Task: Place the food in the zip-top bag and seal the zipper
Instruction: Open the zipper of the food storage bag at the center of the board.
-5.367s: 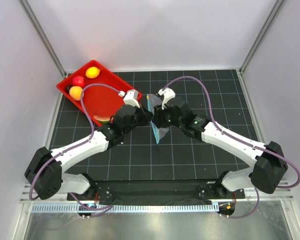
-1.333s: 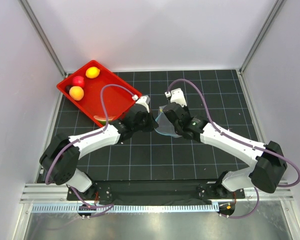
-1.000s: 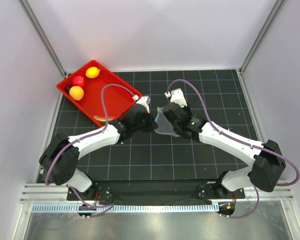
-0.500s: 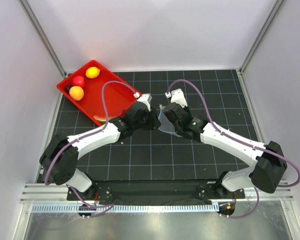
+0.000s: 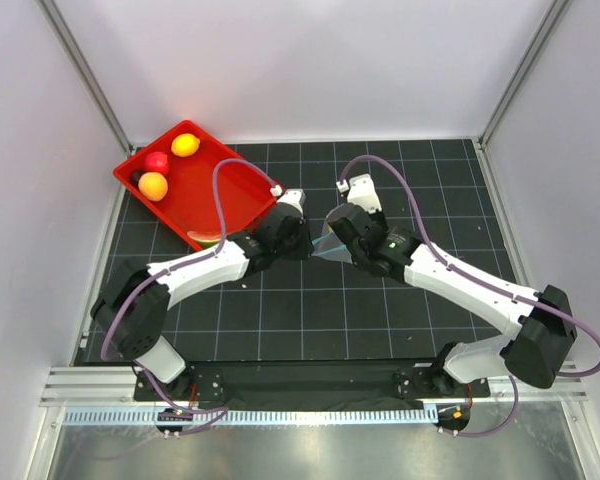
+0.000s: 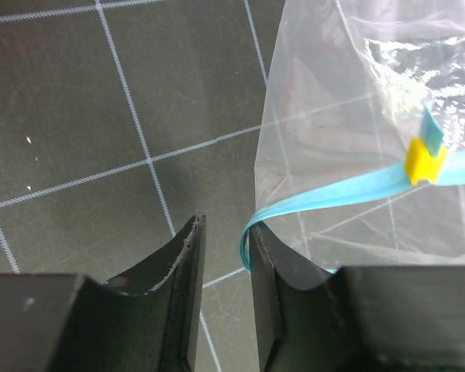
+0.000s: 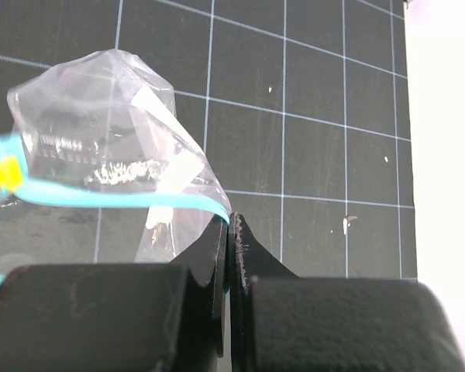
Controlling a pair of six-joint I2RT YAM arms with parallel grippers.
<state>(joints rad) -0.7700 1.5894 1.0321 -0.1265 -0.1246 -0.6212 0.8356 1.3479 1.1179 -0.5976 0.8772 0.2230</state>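
The zip-top bag (image 5: 326, 247), clear and crinkled, hangs between my two grippers over the black mat. My right gripper (image 7: 230, 222) is shut on the bag's (image 7: 101, 132) corner where the teal zipper (image 7: 124, 197) ends. A yellow slider (image 7: 5, 172) sits on the strip. My left gripper (image 6: 226, 231) is open; the zipper's (image 6: 333, 194) curled end lies against the inner face of its right finger, and the gap holds nothing else. The food lies in the red tray (image 5: 205, 195): lemon (image 5: 186, 144), apple (image 5: 157, 161), orange ball (image 5: 152, 185), dark fruit (image 5: 136, 177), and the watermelon wedge (image 5: 209, 240) half hidden behind the left arm.
The red tray stands at the back left of the gridded black mat (image 5: 380, 310), right behind my left arm. White walls and metal posts close in the sides and the back.
My left gripper has opened and let go of the bag. My right gripper has shut on the bag's zipper corner and raised it a little, so the bag is bunched up.
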